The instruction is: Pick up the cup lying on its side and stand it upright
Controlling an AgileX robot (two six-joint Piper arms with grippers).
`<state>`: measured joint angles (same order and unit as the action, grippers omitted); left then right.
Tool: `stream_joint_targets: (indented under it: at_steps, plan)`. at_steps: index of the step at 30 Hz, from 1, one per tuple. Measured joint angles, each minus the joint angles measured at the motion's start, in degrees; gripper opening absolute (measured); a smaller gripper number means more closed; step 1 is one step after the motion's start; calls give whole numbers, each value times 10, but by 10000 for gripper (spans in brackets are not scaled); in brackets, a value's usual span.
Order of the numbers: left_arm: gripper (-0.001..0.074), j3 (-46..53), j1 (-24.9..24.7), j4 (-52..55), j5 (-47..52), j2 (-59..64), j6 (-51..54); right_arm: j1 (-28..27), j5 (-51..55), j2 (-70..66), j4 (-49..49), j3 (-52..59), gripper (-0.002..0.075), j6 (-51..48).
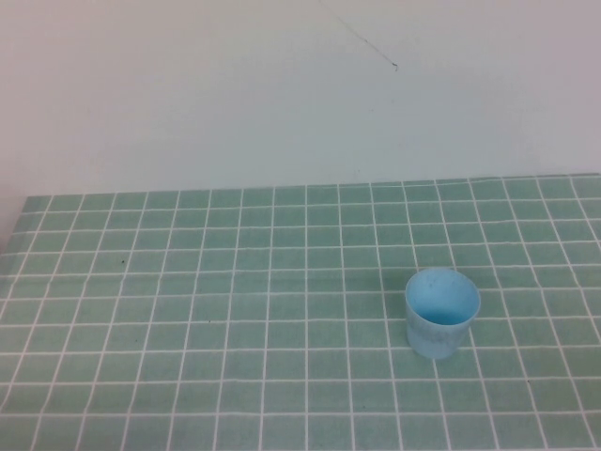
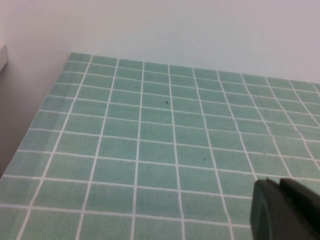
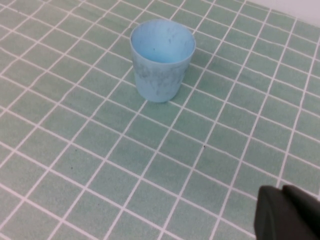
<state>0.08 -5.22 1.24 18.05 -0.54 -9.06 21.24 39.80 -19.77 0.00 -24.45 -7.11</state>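
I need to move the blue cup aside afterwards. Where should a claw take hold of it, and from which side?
The cup stands upright, mouth up, alone on the green tiled table. Come from above and pinch its wall just below the rim, probably with the right claw, which is nearer; the left claw is over bare tiles.

The high view is taken from above on the robot's side, angled down across the tiled table (image 1: 188, 310) toward the wall (image 1: 282, 94). The cup (image 1: 441, 313) is framed closer in the right wrist view (image 3: 162, 60). Bare tiles and wall are framed in the left wrist view.

The left gripper (image 2: 285, 210) and right gripper (image 3: 287, 212) are caught only at a frame corner in their own wrist views.
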Motion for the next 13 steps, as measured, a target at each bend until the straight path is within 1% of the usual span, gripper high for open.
stream_joint_targets:
  at_steps: [8, 9, 11, 13]
  plan:
    - [-1, 0, 0, 0, 0, 0, 0, 0, 0, 0, 0, 0, -3, 0]
    - [-1, 0, 0, 0, 0, 0, 0, 0, -4, 1, -11, 0, -3, 4]
    - [-1, 0, 0, 0, 0, 0, 0, -3, -22, 19, -68, 0, -3, 36]
    - [-1, 0, 0, 0, 0, 0, 5, -23, -59, 39, -77, 10, -3, 56]
